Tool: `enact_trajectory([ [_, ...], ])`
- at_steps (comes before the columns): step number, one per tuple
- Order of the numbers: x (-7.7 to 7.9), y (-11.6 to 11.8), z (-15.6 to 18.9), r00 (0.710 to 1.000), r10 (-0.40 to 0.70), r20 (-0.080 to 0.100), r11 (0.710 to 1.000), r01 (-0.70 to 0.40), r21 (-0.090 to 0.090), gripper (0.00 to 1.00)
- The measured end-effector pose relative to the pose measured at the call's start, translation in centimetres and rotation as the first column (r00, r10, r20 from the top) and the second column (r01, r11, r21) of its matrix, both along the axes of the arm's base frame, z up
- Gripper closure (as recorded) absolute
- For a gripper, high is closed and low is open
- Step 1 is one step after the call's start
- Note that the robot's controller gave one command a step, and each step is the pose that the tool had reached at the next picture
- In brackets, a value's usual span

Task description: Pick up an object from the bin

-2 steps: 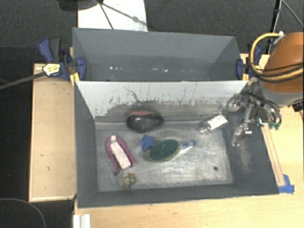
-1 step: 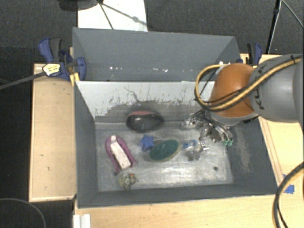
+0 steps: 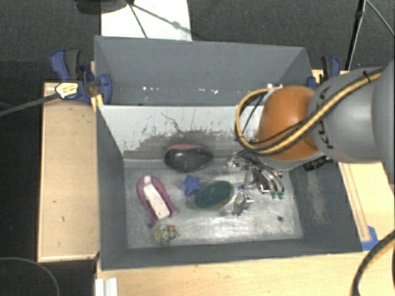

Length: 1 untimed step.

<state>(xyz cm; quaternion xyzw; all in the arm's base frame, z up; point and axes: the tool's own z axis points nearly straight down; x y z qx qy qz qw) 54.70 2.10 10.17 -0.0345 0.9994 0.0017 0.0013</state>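
Dark floor (image 3: 37, 17) lies behind and to the left of the grey metal bin (image 3: 203, 73), whose tall back wall fills the upper middle of the frame and whose scuffed bottom sits in the lower middle.

From the right edge the grey arm (image 3: 364, 125) reaches in over the bin's right wall, pitched down and leftward. At its wrist is a rounded orange cover (image 3: 287, 122), right of centre, with yellow and black cables (image 3: 247, 128) looping round its left side. Below the cover the gripper (image 3: 242, 202) hangs low over the bin bottom, a little right of centre (how widely it is spread I cannot tell, as its metal parts merge into one cluster).

Just to the left of the gripper, at the centre of the bin bottom, lies a dark green oval disc (image 3: 213, 195). It lies flat, its long axis running left to right and rising slightly toward the right, and its right end is nearest the gripper. Whether the two touch cannot be made out.

Above and left of the disc, close to the back wall, rests a dark oval stone (image 3: 187, 158) with a pinkish top edge. Further left lies a pink and white object (image 3: 154, 197), its long axis slanting from upper left to lower right. A small blue scrap (image 3: 191, 184) sits just beside the disc's upper left edge. A small speckled ball (image 3: 165, 233) lies near the front wall, below the pink object.
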Motion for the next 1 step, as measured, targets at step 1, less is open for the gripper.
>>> enact_trajectory([
  [1,1.46,2.97,0.91,1.0,0.025,0.003,1.0,-0.025,-0.001,0.0],
])
